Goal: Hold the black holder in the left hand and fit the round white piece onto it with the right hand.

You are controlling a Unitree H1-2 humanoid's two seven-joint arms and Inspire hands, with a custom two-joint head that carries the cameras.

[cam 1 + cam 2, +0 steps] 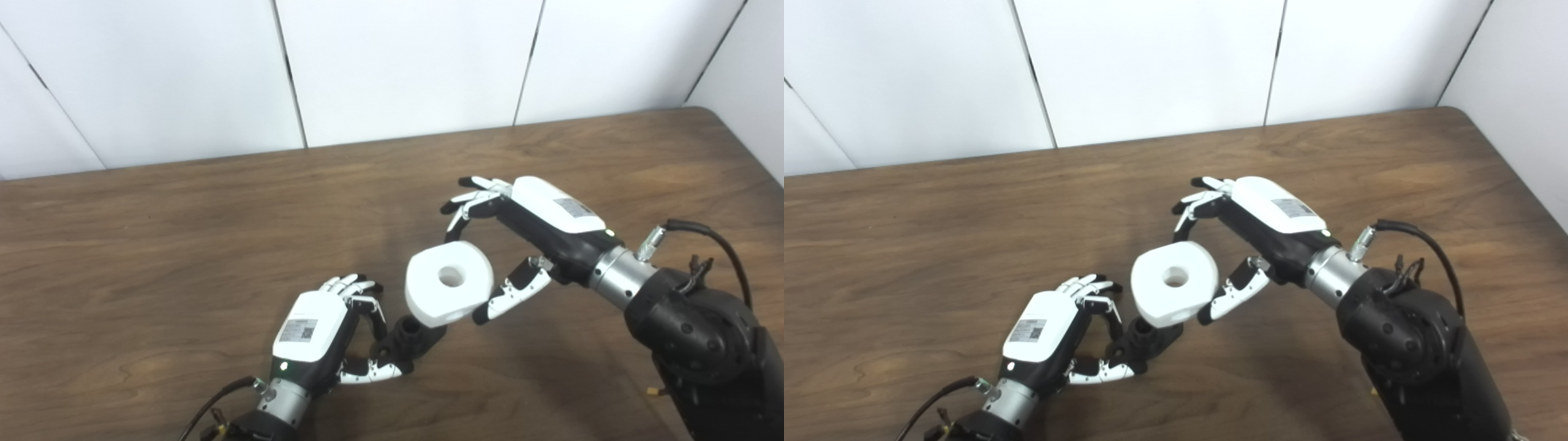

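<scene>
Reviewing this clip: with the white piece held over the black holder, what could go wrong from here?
1. The round white piece hangs tilted, its centre hole off to the side of the black holder's post, so it may land askew or jam.
2. The right hand seems to grip it only at the edges; it may slip.
3. The left hand pinches the holder low on the table; a sideways push might tip it.

on table [184, 245], near front edge: holder [409, 335] in left hand [318, 334] | just above-right of holder: round piece [449, 282] between fingers of right hand [539, 226] | right hand right of and behind left hand
</scene>
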